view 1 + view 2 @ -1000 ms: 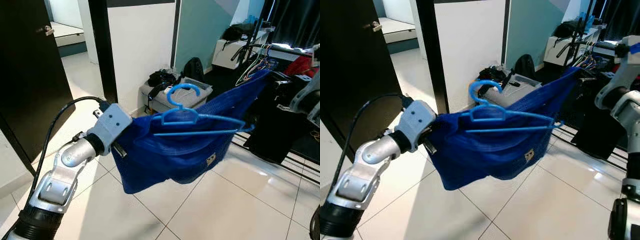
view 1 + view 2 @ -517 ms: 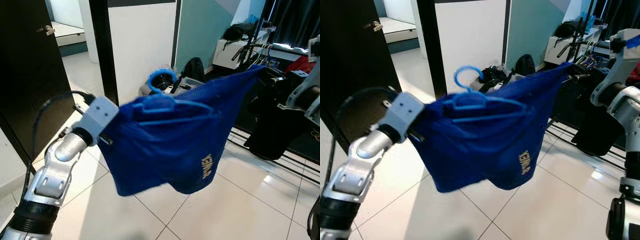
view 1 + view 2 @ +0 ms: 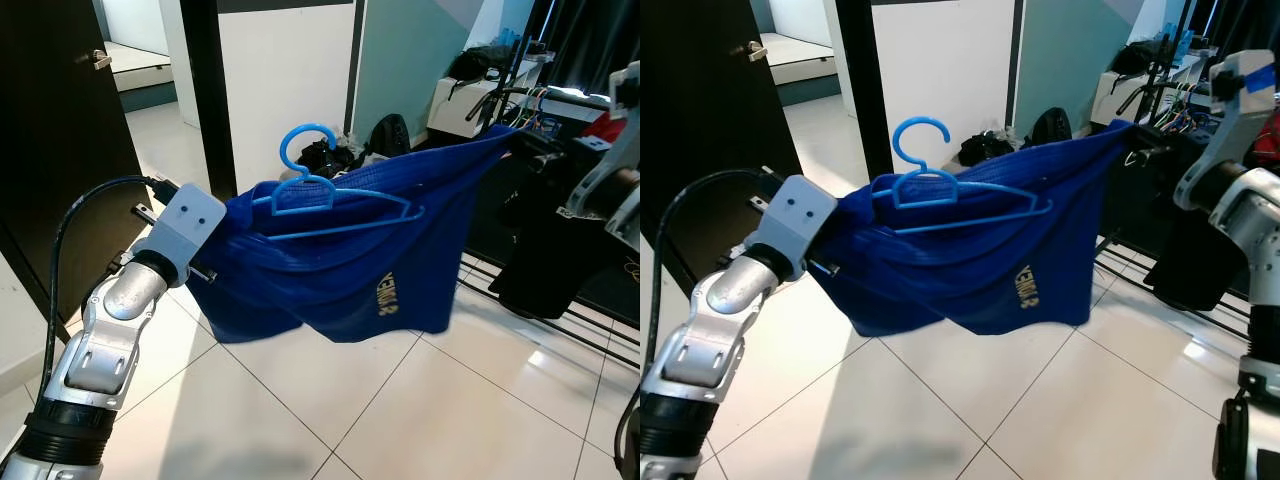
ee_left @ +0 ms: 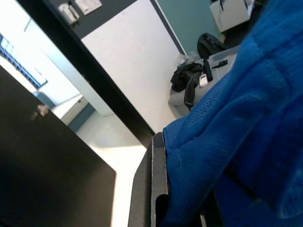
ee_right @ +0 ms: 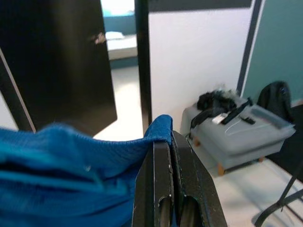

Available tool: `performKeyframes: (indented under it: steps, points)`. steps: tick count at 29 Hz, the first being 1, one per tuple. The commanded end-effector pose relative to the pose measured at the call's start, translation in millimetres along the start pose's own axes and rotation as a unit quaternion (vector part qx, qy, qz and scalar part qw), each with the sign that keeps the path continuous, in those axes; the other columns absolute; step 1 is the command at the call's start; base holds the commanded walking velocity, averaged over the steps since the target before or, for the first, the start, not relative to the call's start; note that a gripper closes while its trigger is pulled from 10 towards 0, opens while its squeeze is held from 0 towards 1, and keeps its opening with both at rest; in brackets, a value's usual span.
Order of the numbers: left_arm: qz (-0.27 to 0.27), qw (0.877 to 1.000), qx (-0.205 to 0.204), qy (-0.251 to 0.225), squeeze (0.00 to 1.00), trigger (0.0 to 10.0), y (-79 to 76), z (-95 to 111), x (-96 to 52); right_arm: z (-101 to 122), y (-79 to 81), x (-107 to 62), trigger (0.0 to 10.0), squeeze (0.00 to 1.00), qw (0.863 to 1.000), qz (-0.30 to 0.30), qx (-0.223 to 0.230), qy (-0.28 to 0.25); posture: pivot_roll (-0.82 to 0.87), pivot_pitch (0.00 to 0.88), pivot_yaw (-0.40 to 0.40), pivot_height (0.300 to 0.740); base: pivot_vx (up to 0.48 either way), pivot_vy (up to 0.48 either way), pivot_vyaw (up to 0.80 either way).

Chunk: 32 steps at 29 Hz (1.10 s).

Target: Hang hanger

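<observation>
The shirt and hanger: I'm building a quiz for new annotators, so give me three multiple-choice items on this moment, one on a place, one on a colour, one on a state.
1. Where does the hanger lie?
A. on the floor
B. on the shirt stretched between the arms
C. on the rack

2. What colour is the hanger?
A. white
B. red
C. blue

3. How does the right gripper stand?
A. shut on the shirt
B. open, holding nothing
C. shut on the hanger

Answers:
1 B: the eye views show it lying on top of the stretched cloth.
2 C: it is a light blue, paler than the shirt.
3 A: in the right wrist view the black jaws pinch a corner of blue cloth; the left gripper likewise clamps the other edge.
</observation>
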State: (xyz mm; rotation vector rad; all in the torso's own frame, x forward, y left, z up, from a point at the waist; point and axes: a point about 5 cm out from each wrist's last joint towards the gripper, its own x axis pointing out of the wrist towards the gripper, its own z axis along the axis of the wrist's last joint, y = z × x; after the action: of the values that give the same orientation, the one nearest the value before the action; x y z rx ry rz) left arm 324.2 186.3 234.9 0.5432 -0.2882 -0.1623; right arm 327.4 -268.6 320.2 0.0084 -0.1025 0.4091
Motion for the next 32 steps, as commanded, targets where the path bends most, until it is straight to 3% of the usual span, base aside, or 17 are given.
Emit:
performKeyframes:
  steps: [1, 7, 18, 21, 24, 26, 28, 29, 32]
  points:
    - [0.023, 0.999, -0.028, -0.015, 0.0, 0.0, 10.4, 6.8, 1.7, -4.1, -0.4, -0.9, 0.0, 0.0, 1.0, -0.003, -0.008, 0.012, -0.08, 0.0, -0.05, 0.74, 0.0, 0.0, 0.0]
    - [0.029, 0.999, -0.017, -0.012, 0.0, 0.0, 14.4, 5.4, 1.5, -8.7, -10.1, -2.9, 0.0, 0.0, 0.999, -0.03, 0.001, 0.018, -0.07, 0.0, -0.047, 0.74, 0.0, 0.0, 0.0]
    - [-0.005, 0.999, 0.04, 0.003, 0.0, 0.0, -5.2, -1.4, -0.2, 8.6, -3.2, 1.1, 0.0, 0.0, 1.0, -0.02, 0.002, -0.018, -0.08, 0.0, -0.044, 0.74, 0.0, 0.0, 0.0]
    - [-0.001, 0.999, 0.042, 0.02, 0.0, 0.0, -20.0, -4.0, 3.3, 11.7, 22.7, 16.0, 0.0, 0.0, 0.998, 0.023, 0.022, -0.048, -0.08, 0.0, -0.038, 0.74, 0.0, 0.0, 0.0]
    - [0.002, 0.999, 0.037, 0.027, 0.0, 0.0, -24.1, -5.2, 4.7, 11.3, 31.4, 20.9, 0.0, 0.0, 0.997, 0.035, 0.031, -0.053, -0.08, 0.0, -0.037, 0.74, 0.0, 0.0, 0.0]
    - [0.015, 0.998, 0.028, 0.048, 0.0, 0.0, -33.3, -7.7, 8.4, 9.5, 55.5, 35.2, 0.0, 0.0, 0.995, 0.069, 0.043, -0.062, -0.09, 0.0, -0.036, 0.74, 0.0, 0.0, 0.0]
    - [0.015, 0.998, 0.028, 0.048, 0.0, 0.0, -33.3, -7.7, 8.4, 9.5, 55.5, 35.2, 0.0, 0.0, 0.995, 0.069, 0.043, -0.062, -0.09, 0.0, -0.036, 0.74, 0.0, 0.0, 0.0]
    - [0.02, 0.998, 0.022, 0.057, 0.0, 0.0, -36.7, -8.8, 9.9, 12.5, 67.2, 41.6, 0.0, 0.0, 0.992, 0.085, 0.056, -0.073, -0.09, 0.0, -0.036, 0.74, 0.0, 0.0, 0.0]
    - [0.027, 0.997, 0.02, 0.063, 0.0, 0.0, -38.3, -9.7, 10.7, 15.8, 78.4, 45.7, 0.0, 0.0, 0.99, 0.103, 0.058, -0.08, -0.08, 0.0, -0.036, 0.74, 0.0, 0.0, 0.0]
